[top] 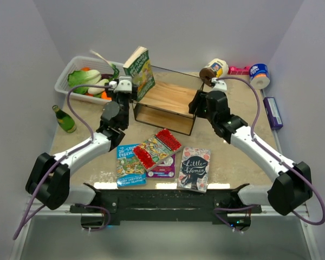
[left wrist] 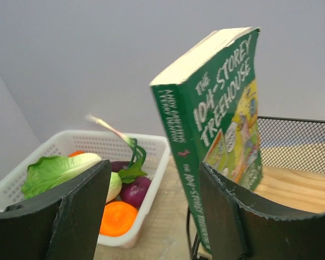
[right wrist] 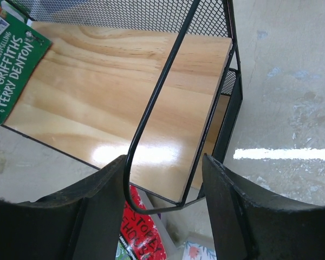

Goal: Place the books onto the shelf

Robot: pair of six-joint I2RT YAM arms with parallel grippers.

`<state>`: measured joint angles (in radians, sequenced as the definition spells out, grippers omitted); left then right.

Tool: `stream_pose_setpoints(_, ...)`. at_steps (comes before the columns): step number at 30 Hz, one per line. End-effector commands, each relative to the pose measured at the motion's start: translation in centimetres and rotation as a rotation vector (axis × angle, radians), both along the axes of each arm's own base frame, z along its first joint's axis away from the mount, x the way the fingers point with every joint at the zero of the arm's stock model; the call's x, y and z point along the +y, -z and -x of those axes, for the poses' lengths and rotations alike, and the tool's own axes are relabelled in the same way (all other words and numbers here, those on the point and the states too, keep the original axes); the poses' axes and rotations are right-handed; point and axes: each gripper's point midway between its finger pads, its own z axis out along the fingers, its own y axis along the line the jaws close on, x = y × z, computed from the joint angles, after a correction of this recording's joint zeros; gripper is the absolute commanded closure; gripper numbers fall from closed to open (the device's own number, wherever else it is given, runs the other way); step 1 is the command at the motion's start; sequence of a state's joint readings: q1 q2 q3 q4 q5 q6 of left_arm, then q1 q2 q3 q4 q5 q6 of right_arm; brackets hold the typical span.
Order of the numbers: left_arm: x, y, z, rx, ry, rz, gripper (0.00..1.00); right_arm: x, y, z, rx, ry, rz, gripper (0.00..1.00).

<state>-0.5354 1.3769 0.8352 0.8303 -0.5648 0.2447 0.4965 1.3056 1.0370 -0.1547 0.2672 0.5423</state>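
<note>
Placement of the green book: stands on end at the left end of the shelf, at the upper wooden board. Bottom edge hidden behind a finger in the left wrist view, so exact seating unclear.

Left gripper: released, jaws spread wide beside the lower spine, nothing clamped. Probably opened right there to leave the book standing without knocking it.

Right gripper: sits at the shelf's right end, fingers apart astride the black wire end frame. Cannot tell whether pressing on the wire or clear of it. Likely posted there to brace the light rack against sliding toward the right edge of the table.

Orientation of the green book: long axis near vertical, tipped slightly, top leaning left, away from the shelf's middle. Cream page edges up, spine toward the left gripper, front cover toward the table's near edge. No neighbour to lean on, so liable to fall.

Remaining four: flat along the table's near edge, between the arms. Blue Treehouse book leftmost, red book overlapping the purple book, grey Little Women rightmost. Not yet shelved.
</note>
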Motion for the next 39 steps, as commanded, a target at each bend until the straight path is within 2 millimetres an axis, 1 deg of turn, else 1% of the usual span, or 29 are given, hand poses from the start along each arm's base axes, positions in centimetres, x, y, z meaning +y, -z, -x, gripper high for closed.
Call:
stream_pose_setpoints(1, 2.8, -1.9, 2.4, -0.046, -0.069, 0.055, 0.28, -0.9, -2.6, 1.1, -0.057, 0.009, -0.019, 0.39)
stream_pose_setpoints(4, 3.2, -1.9, 3.0, -0.039, -0.078, 0.05, 0.27, -1.3, -2.9, 1.6, -0.056, 0.012, -0.012, 0.39)
stream_pose_setpoints(5, 3.3, -2.2, 3.2, -0.048, -0.073, 0.052, 0.27, -1.5, -3.1, 1.7, -0.065, 0.014, -0.018, 0.39)
stream_pose_setpoints(9, 2.6, -2.0, 2.7, -0.042, -0.048, 0.041, 0.27, -1.2, -2.2, 1.8, -0.047, 0.005, -0.016, 0.39)
stream_pose_setpoints(12, 2.8, -1.8, 2.6, -0.029, -0.067, 0.065, 0.27, -1.2, -2.2, 1.9, -0.047, 0.003, -0.019, 0.39)
stream_pose_setpoints(15, 3.2, -1.8, 2.9, -0.033, -0.078, 0.067, 0.27, -1.4, -2.7, 2.0, -0.058, 0.006, -0.02, 0.39)
stream_pose_setpoints(17, 4.0, -2.0, 3.3, -0.03, -0.111, 0.081, 0.27, -1.5, -2.9, 2.4, -0.052, -0.002, -0.017, 0.4)
stream_pose_setpoints(18, 4.3, -2.3, 3.6, -0.034, -0.122, 0.107, 0.27, -1.4, -3.3, 2.7, -0.056, -0.013, -0.026, 0.4)
stream_pose_setpoints(19, 5.3, -2.5, 4.3, -0.023, -0.154, 0.135, 0.27, -1.4, -4.3, 3.4, -0.076, -0.027, -0.043, 0.41)
stream_pose_setpoints(20, 5.7, -2.7, 4.8, -0.02, -0.162, 0.157, 0.27, -1.6, -4.8, 4.0, -0.085, -0.033, -0.054, 0.41)
stream_pose_setpoints(21, 5.8, -2.8, 5.3, -0.021, -0.157, 0.206, 0.27, -1.7, -4.9, 4.7, -0.087, -0.044, -0.061, 0.41)
stream_pose_setpoints(22, 6.6, -2.9, 6.4, 0.001, -0.169, 0.227, 0.27, -1.8, -6.2, 5.9, -0.118, -0.069, -0.092, 0.41)
stream_pose_setpoints(23, 6.8, -2.9, 6.9, 0.013, -0.163, 0.253, 0.26, -1.7, -6.4, 6.5, -0.12, -0.089, -0.099, 0.41)
stream_pose_setpoints(24, 6.8, -2.8, 7.4, 0.02, -0.15, 0.308, 0.25, -1.6, -6.1, 7.2, -0.109, -0.106, -0.103, 0.42)
stream_pose_setpoints(25, 7.0, -2.3, 8.3, 0.058, -0.137, 0.313, 0.25, -1.5, -6.1, 7.8, -0.106, -0.127, -0.108, 0.42)
stream_pose_setpoints(26, 7.0, -2.0, 8.7, 0.082, -0.123, 0.328, 0.25, -1.1, -5.9, 8.9, -0.085, -0.166, -0.12, 0.42)
stream_pose_setpoints(27, 6.4, -1.7, 9.0, 0.104, -0.085, 0.381, 0.15, -0.8, -5.1, 9.5, -0.062, -0.198, -0.123, 0.43)
stream_pose_setpoints(28, 5.2, 0.0, 9.5, 0.191, -0.014, 0.354, 0.14, -0.4, -4.6, 10.1, -0.045, -0.225, -0.133, 0.43)
stream_pose_setpoints(29, 4.1, 0.7, 9.9, 0.233, 0.047, 0.356, 0.15, 0.3, -3.9, 11.0, -0.015, -0.275, -0.154, 0.43)
stream_pose_setpoints(30, 2.7, 1.9, 10.2, 0.285, 0.111, 0.376, 0.18, 0.7, -2.5, 11.7, 0.023, -0.301, -0.16, 0.44)
stream_pose_setpoints(31, 0.5, 4.0, 11.1, 0.388, 0.225, 0.356, 0.2, 1.1, -1.8, 12.2, 0.048, -0.315, -0.184, 0.44)
stream_pose_setpoints(32, -1.0, 4.9, 11.8, 0.435, 0.29, 0.36, 0.21, 1.6, -0.5, 13.1, 0.072, -0.346, -0.208, 0.44)
stream_pose_setpoints(33, -2.3, 6.9, 12.6, 0.499, 0.343, 0.383, 0.22, 1.9, 0.1, 13.5, 0.089, -0.357, -0.225, 0.44)
stream_pose_setpoints(34, -4.1, 8.1, 13.6, 0.555, 0.425, 0.395, 0.22, 2.2, 0.8, 13.8, 0.113, -0.358, -0.252, 0.44)
stream_pose_setpoints(35, -5.7, 9.1, 14.7, 0.597, 0.487, 0.405, 0.22, 2.4, 2.3, 14.2, 0.146, -0.36, -0.265, 0.44)
stream_pose_setpoints(36, -6.7, 11.1, 15.8, 0.655, 0.525, 0.43, 0.23, 3.0, 3.0, 14.9, 0.169, -0.397, -0.292, 0.43)
stream_pose_setpoints(37, -8.0, 11.4, 16.6, 0.66, 0.583, 0.447, 0.23, 3.4, 3.2, 15.0, 0.172, -0.395, -0.328, 0.43)
stream_pose_setpoints(38, -9.1, 13.3, 18.0, 0.71, 0.615, 0.457, 0.24, 3.5, 4.9, 15.4, 0.21, -0.387, -0.337, 0.4)
stream_pose_setpoints(39, -9.9, 13.1, 18.2, 0.686, 0.644, 0.481, 0.24, 3.9, 5.4, 15.6, 0.237, -0.39, -0.374, 0.39)
